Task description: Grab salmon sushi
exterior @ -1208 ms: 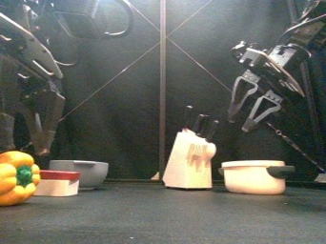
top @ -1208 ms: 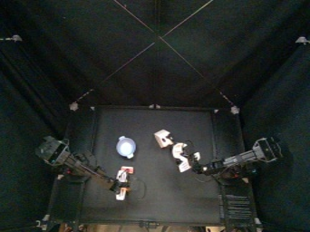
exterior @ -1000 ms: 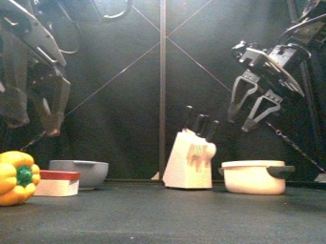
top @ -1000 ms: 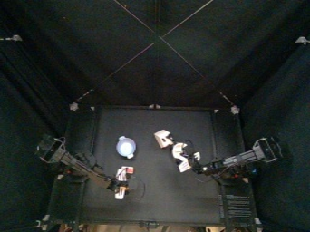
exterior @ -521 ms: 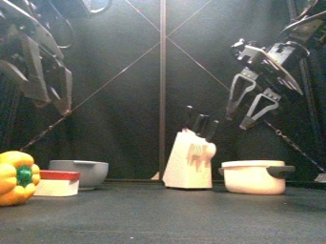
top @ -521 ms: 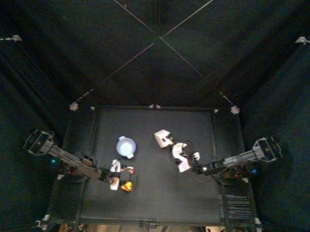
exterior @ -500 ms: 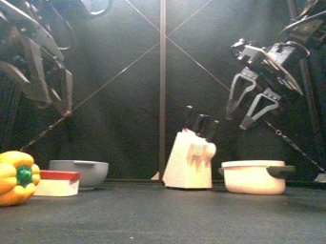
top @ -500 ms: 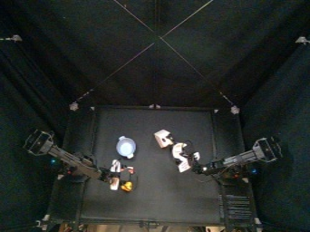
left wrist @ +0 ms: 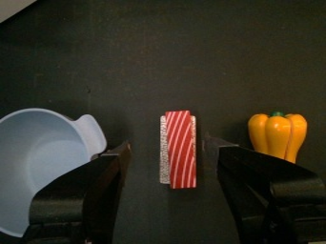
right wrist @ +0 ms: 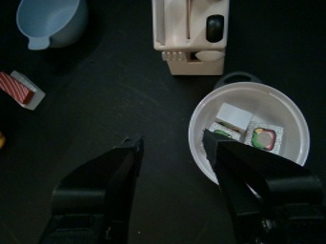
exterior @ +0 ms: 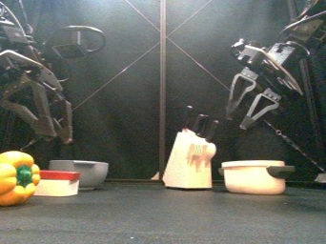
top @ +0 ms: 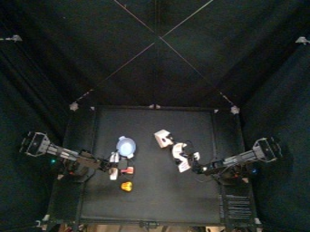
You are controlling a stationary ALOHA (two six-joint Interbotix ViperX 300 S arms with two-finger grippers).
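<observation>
The left gripper (left wrist: 166, 162) is hanging above the table's left side, pointing down at the salmon sushi (left wrist: 177, 163), its jaws spread wide with nothing between them. In the front view the left gripper (exterior: 38, 114) is hovering well above the things on the table.

The sushi is showing as a small block with an orange-red top crossed by thin pale stripes and a white rice edge along one side. It is lying flat on the black table (left wrist: 152, 57), between a pale blue bowl (left wrist: 45, 157) and a yellow pepper (left wrist: 277, 136), apart from both. In the front view the sushi (exterior: 57, 181) is sitting just beside the pepper (exterior: 18, 177).

The right gripper (right wrist: 173, 181) is hanging over the table's right side, jaws apart and holding nothing, above a white pot (right wrist: 254, 133) and near a knife block (right wrist: 192, 29).
</observation>
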